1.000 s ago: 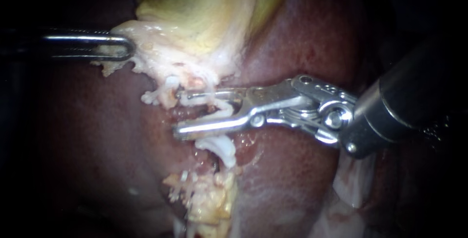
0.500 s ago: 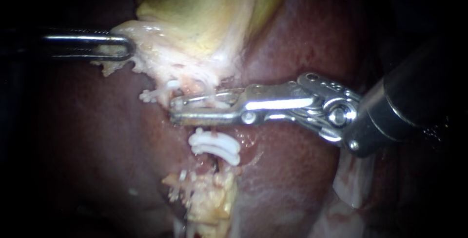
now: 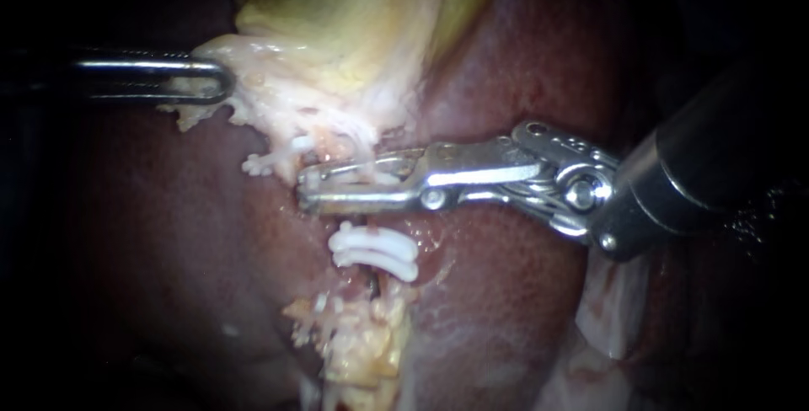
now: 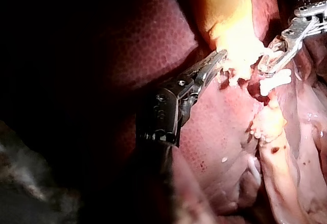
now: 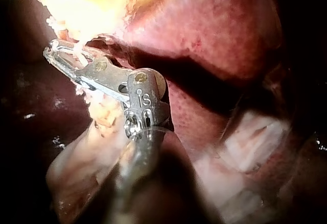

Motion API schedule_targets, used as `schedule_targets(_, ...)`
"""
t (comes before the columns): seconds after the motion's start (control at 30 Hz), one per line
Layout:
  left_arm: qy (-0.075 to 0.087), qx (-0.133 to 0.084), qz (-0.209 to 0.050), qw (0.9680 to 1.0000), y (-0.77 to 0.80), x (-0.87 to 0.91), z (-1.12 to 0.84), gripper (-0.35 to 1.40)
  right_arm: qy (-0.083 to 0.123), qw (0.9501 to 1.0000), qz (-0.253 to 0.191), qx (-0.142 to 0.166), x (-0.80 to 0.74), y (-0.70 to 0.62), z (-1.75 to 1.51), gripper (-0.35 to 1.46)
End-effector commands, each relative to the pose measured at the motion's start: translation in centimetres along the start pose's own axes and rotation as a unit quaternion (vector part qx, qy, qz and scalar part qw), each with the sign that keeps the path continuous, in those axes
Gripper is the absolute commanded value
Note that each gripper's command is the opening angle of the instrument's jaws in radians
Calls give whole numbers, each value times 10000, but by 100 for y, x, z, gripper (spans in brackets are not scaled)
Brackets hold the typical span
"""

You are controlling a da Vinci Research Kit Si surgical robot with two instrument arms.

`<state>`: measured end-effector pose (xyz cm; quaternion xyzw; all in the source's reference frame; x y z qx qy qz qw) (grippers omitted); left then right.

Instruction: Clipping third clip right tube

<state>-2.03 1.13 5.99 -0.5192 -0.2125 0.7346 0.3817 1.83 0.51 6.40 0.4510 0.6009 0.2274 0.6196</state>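
Observation:
My right instrument (image 3: 308,189) comes in from the right, and its jaws lie nearly together across a pale tube just under the gallbladder (image 3: 354,24). They are shut on a white clip (image 3: 354,177) set around that tube. The right wrist view shows the same jaws (image 5: 54,50) pressed together on pale strands. Two white clips (image 3: 375,251) sit side by side on the tube just below the jaws. My left instrument (image 3: 221,84) reaches in from the left, shut on the gallbladder's pale lower edge; the left wrist view shows it (image 4: 220,59) holding that edge.
Dark red liver (image 3: 506,293) lies all around the tube. A small white clip (image 3: 271,159) sticks out left of the right jaws. Yellowish fatty tissue (image 3: 358,348) hangs below the two clips. Pale tissue (image 3: 611,310) lies under the right shaft.
The right jaws, wide open around the tube a second ago, have closed on the clip. The two lower clips, earlier partly covered by the lower jaw, now show. The left instrument has stayed put.

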Motion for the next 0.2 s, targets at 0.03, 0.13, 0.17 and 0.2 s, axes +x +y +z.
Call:
schedule_targets(0.03, -1, 2, -1, 10000, 0, 0, 0, -35, 6, 10000, 5, -1, 1, 0, 1, -35)
schedule_targets(0.13, 13, -2, -2, 10000, 0, 0, 1, -35, 4, 10000, 5, 2, 1, 0, 0, -35)
schedule_targets(0.17, 14, -1, -2, 10000, 0, 0, 1, -35, 4, 10000, 5, 3, 1, 1, 0, -35)
schedule_targets(0.2, 14, -1, -2, 10000, 0, 0, 1, -35, 3, 10000, 4, 4, 1, 1, 0, -35)
